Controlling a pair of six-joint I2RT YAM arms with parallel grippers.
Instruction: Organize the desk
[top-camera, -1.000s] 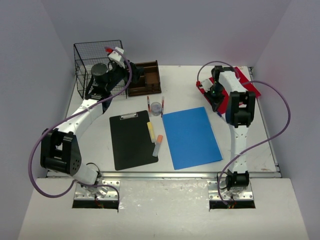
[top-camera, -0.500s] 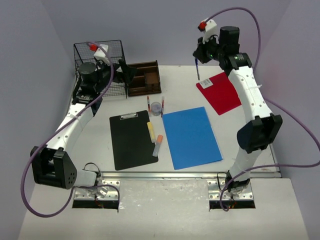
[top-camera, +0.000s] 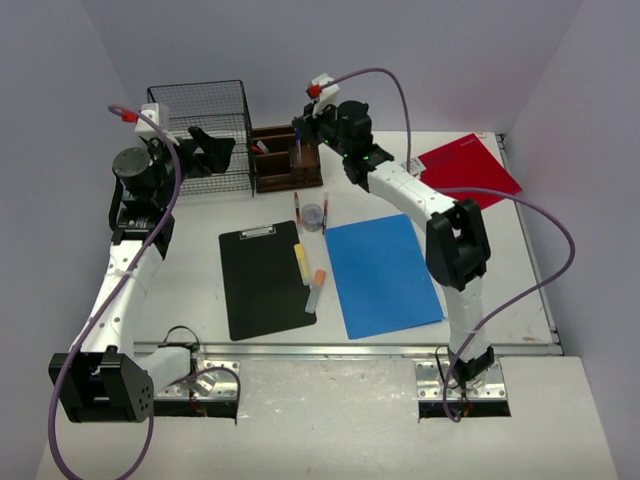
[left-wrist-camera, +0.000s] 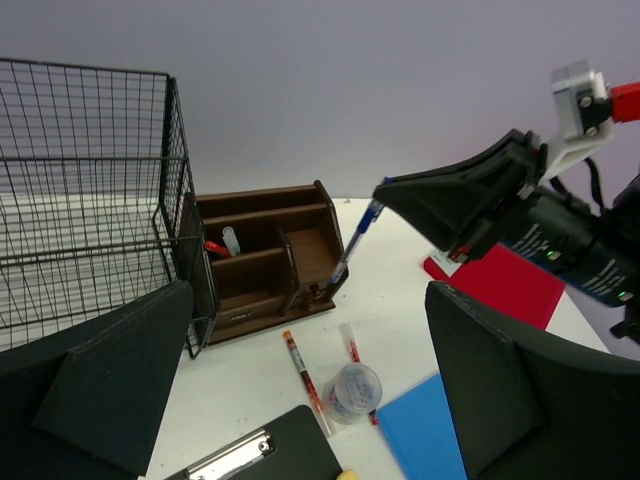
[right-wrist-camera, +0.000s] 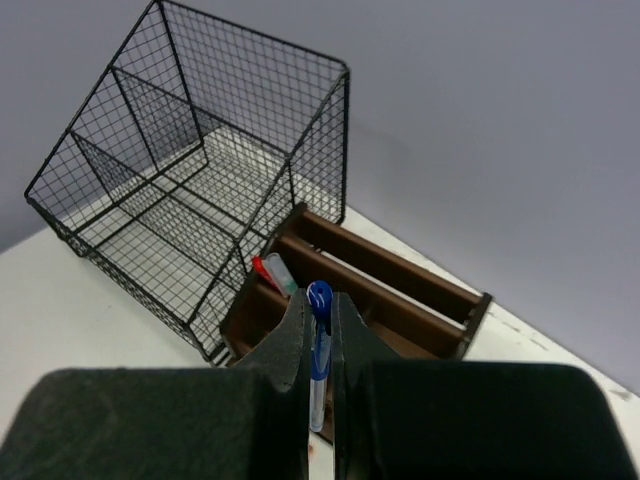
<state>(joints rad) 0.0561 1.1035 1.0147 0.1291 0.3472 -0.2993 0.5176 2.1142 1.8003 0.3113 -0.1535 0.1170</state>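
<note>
**A:** How far along is the tidying?

**B:** Early to midway, I judge. The white desk spreads under everything, with the arms bolted at its near edge, and most of the clutter lies loose on it.

**A:** What is in hand?

**B:** The right tool is pinched shut on a blue pen, holding it tip-down over the organizer at the far side. The tip looks to be at the front right compartment. Whether it is inside or just above the rim I cannot tell.

**A:** And the left tool?

**B:** The left tool is spread wide with nothing in it, raised in front of the basket.

**A:** Anything stowed?

**B:** A red-capped item and a pale tube sit in the organizer's left compartment. The basket looks empty.

**A:** What is left?

**B:** Two thin pens flank a small cup mid-desk. A yellow marker and an orange one lie on the right edge of the clipboard. The blue sheet sits just beside it, and the red sheet lies at the far right corner. All of that likely needs a place once this pen drops in.
</note>
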